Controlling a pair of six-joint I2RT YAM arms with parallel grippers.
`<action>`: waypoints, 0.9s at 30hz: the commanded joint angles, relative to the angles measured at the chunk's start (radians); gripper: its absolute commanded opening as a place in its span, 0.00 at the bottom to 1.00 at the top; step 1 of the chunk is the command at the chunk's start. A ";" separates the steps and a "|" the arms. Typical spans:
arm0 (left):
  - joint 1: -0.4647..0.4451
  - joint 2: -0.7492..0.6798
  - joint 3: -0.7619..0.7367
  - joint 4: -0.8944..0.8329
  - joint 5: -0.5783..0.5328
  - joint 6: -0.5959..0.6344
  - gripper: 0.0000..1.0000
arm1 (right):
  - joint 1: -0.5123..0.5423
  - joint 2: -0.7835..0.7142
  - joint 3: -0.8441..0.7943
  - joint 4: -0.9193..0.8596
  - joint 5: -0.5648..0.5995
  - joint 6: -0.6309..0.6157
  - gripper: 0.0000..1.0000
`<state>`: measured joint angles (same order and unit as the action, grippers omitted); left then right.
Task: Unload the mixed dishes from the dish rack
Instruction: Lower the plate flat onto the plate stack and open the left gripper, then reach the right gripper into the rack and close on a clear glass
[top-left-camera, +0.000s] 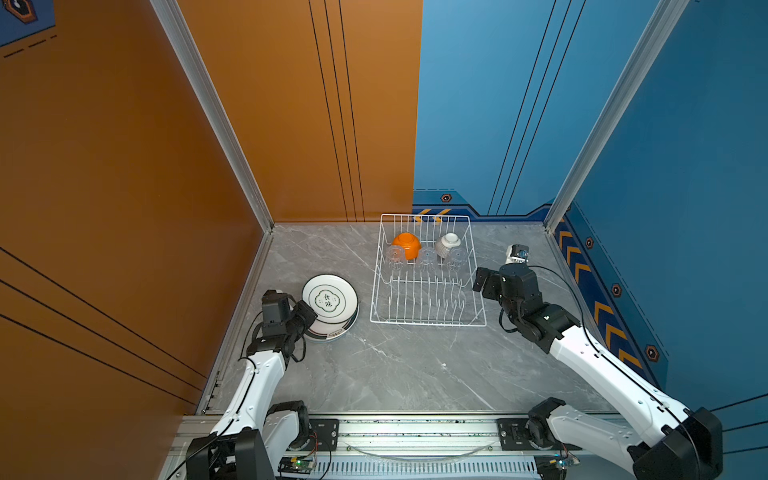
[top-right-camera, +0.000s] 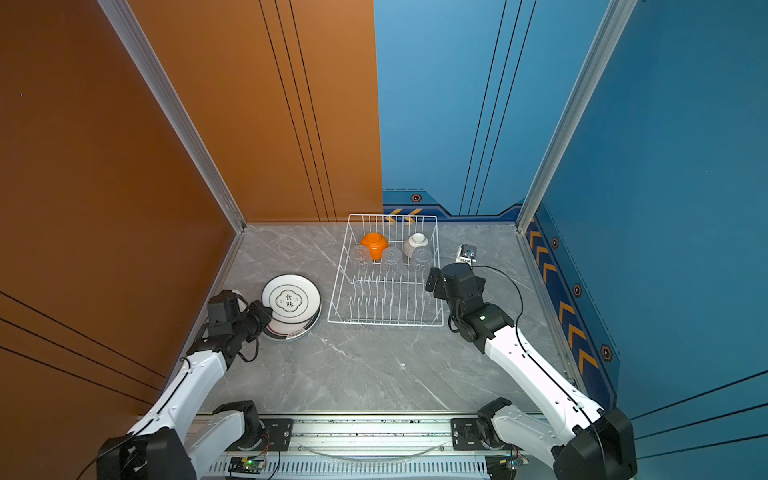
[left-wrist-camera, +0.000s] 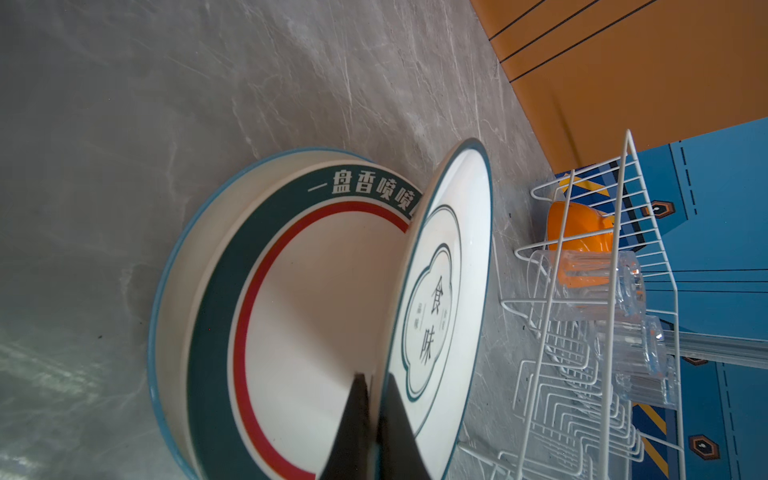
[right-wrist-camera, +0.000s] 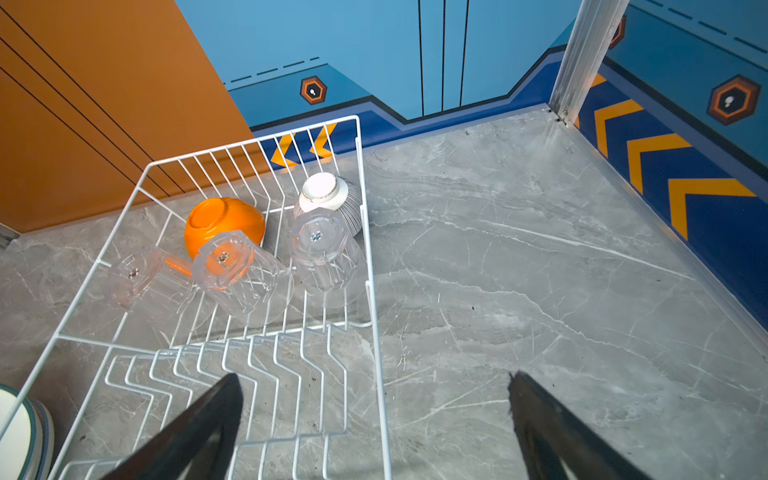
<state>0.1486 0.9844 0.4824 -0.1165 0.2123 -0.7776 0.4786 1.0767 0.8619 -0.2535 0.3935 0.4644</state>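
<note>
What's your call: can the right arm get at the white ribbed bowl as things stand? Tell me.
Probably yes. The right claw is open and empty beside the dish rack, and the white ribbed bowl sits upturned in its far right corner, uncovered from above. A clear glass crowds its near side.

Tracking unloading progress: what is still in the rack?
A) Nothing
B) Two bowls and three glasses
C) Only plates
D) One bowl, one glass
B: an orange bowl, a white bowl and three glasses sit in the rack; the plates are outside it.
</note>
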 joint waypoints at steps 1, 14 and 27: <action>0.006 0.014 0.015 0.015 0.028 0.019 0.24 | 0.020 0.003 -0.017 -0.014 -0.030 0.017 1.00; 0.011 -0.031 0.036 -0.117 0.028 0.083 0.94 | 0.095 -0.004 -0.018 -0.060 0.040 0.091 1.00; 0.004 -0.198 0.021 -0.175 0.077 0.088 0.98 | 0.104 0.130 0.111 -0.113 -0.219 0.136 1.00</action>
<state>0.1577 0.7860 0.4988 -0.2676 0.2569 -0.7055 0.5777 1.1809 0.9295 -0.3237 0.2905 0.5667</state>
